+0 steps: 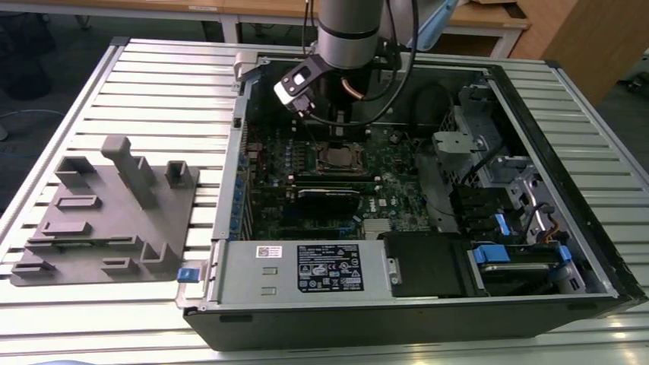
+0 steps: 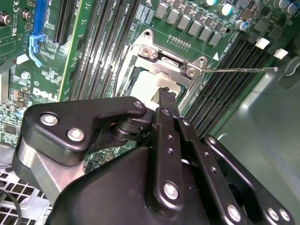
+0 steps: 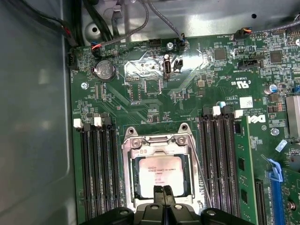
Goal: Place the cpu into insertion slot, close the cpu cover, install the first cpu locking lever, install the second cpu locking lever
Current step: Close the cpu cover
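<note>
Silvery-grey and flat, the cpu (image 3: pixel 159 174) sits in the insertion slot (image 3: pixel 135 180) on the green motherboard (image 3: pixel 154 108). The cpu cover (image 3: pixel 157 142), a thin shiny metal frame, appears folded down around it. One locking lever (image 2: pixel 239 70), a slim wire rod, juts out sideways and seems unlatched, so the lever steps look unfinished. The black gripper (image 3: pixel 164 191) has its fingers pressed together, holding nothing, tips at the chip's edge.

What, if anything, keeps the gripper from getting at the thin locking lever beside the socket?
Probably nothing. The gripper hangs right at the cpu cover, and the lever juts out over the memory slots with nothing on it.
</note>
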You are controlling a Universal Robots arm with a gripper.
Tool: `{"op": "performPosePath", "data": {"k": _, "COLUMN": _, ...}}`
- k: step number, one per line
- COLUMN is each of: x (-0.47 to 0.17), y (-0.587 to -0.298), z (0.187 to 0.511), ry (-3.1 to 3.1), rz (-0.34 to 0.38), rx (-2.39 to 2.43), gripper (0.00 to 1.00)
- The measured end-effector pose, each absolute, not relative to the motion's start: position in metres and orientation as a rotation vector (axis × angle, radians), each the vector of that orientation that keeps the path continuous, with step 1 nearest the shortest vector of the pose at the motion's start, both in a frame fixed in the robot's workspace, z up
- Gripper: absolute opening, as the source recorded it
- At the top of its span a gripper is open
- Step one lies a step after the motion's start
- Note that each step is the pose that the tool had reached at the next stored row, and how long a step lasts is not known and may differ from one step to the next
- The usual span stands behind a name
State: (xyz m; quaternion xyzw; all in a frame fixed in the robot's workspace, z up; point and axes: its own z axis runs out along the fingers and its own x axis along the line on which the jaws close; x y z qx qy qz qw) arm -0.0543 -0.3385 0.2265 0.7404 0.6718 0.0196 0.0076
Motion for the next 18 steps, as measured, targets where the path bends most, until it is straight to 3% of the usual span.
{"op": "performPosePath", "data": {"k": 18, "x": -0.0542, "y": -0.3386, "z": 0.2207, "ry": 2.364, "rz": 0.064, "rx": 2.052, "gripper": 0.11}}
